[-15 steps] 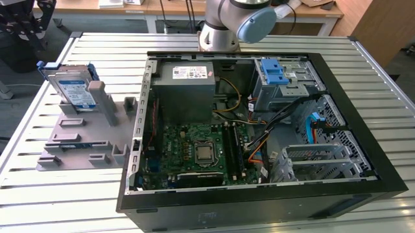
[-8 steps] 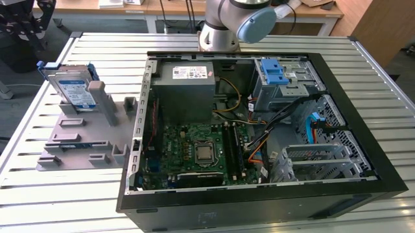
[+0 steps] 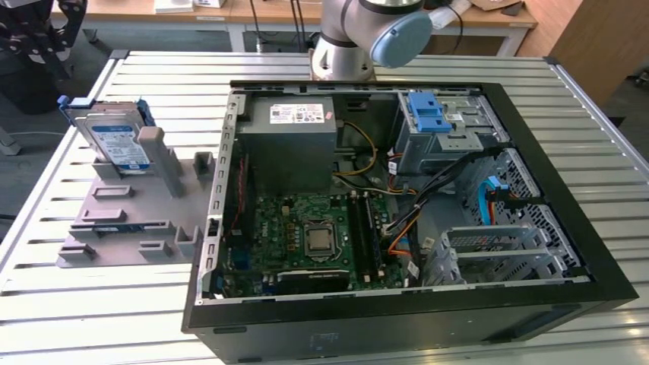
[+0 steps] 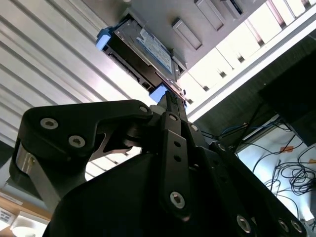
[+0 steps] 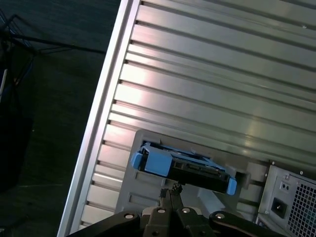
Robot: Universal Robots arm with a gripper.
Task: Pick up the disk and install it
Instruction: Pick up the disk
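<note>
The disk (image 3: 114, 141) stands on edge in a grey holder (image 3: 121, 220) on the slatted table, at the exterior view's left. It is silver with a white and blue label and a blue frame. In both wrist views it lies beyond my fingertips: in the second the disk (image 4: 143, 49) shows its label side, and in the first the disk (image 5: 182, 165) shows its blue-framed top edge. My gripper (image 5: 173, 190) hangs apart from it, its black fingers (image 4: 170, 106) pressed together with nothing between them.
An open computer case (image 3: 568, 251) lies right of the holder, with a grey power supply (image 3: 289, 144), a motherboard (image 3: 315, 228) and a drive bay with a blue latch (image 3: 428, 114). The arm's base (image 3: 345, 53) stands behind the case. The table's edge (image 5: 98, 113) borders dark floor.
</note>
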